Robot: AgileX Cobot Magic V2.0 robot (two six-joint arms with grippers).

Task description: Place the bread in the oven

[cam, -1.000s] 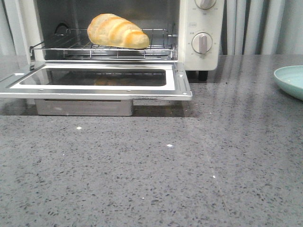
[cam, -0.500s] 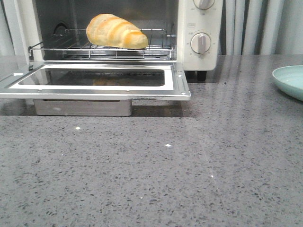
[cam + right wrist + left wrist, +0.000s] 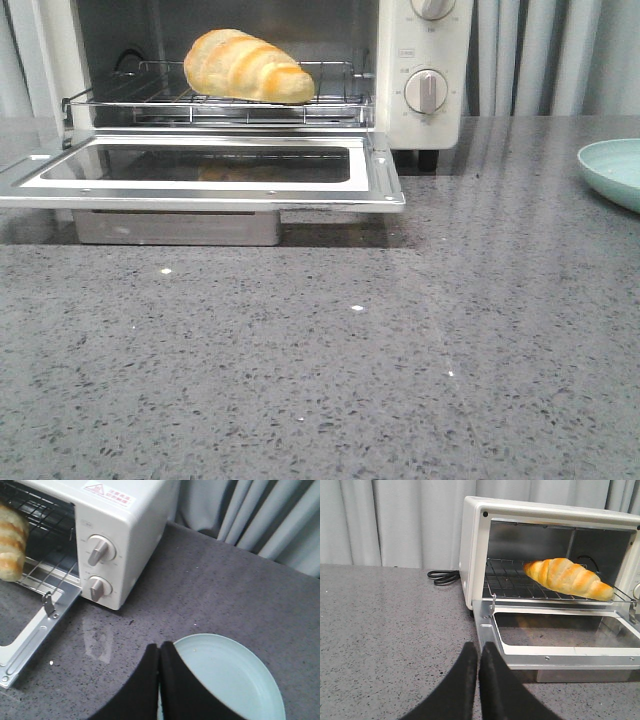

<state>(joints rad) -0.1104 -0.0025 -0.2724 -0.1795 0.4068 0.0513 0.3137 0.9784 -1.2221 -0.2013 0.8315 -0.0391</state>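
On the wire rack (image 3: 200,100) inside the toaster oven (image 3: 425,60), the bread (image 3: 250,66) lay fully seated, tapered end toward the knobs. The drop door (image 3: 200,170) hung flat open. Both grippers were pressed together and empty: the left gripper (image 3: 478,655) just off the door's corner, the right gripper (image 3: 160,652) over the pale green plate (image 3: 235,680). The likely risk was the left one knocking that door edge, jolting the rack and rolling the bread forward.

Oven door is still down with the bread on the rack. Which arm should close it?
Left, probably. The left gripper, shut and empty, sits right before the oven door's near corner. The right gripper, shut, hangs over the plate, beside the knobs. Bread is already racked.
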